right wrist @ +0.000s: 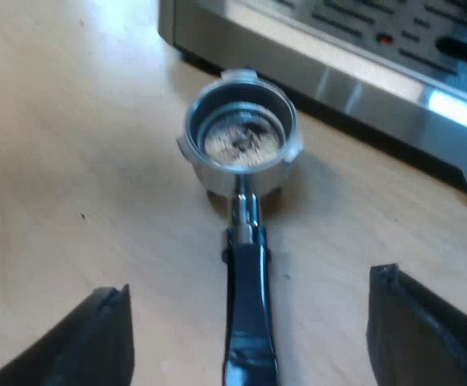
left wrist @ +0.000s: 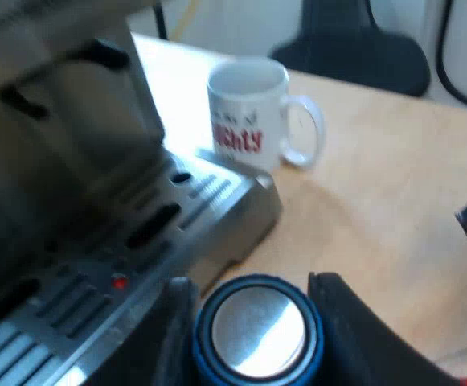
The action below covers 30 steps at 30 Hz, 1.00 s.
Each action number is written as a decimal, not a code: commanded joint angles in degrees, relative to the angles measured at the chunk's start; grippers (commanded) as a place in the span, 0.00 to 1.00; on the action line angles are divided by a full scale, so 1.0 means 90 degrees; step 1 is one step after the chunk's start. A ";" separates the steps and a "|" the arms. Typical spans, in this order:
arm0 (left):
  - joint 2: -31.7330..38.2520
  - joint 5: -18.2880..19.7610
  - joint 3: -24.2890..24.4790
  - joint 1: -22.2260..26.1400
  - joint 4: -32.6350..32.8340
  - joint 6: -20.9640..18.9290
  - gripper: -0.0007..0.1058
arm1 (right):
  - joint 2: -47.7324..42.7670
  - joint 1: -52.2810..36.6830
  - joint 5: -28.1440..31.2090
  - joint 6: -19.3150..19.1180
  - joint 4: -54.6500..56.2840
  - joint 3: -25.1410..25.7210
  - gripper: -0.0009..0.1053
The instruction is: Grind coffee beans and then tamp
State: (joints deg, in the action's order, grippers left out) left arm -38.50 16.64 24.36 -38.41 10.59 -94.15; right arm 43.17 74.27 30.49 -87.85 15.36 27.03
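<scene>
Clasping blue tamper (left wrist: 257, 328), left pincer (left wrist: 254, 320); right pincer (right wrist: 247, 291) agape over holder (right wrist: 242, 175)

Left end effector (left wrist: 252, 307) clamped on tamper (left wrist: 257, 328), right end effector (right wrist: 251, 285) spread wide

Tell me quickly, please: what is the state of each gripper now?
Left gripper: closed on the round blue tamper with the shiny metal face.
Right gripper: open, astride the dark handle of the round metal holder, not touching it.

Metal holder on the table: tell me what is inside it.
Light brown coffee grounds with a darker clump lie in the metal holder, well below its rim. They cover the basket's floor, so that cannot be seen.
</scene>
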 commanded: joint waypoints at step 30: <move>-0.2487 0.0278 0.0466 -0.0082 -0.1221 0.1055 0.23 | -0.0044 -0.0008 -0.0034 -0.0259 -0.0152 -0.0005 0.60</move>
State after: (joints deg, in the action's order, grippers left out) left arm -60.62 18.77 27.97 -38.76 1.33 -85.34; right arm 43.17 74.27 30.24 -89.48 14.31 27.03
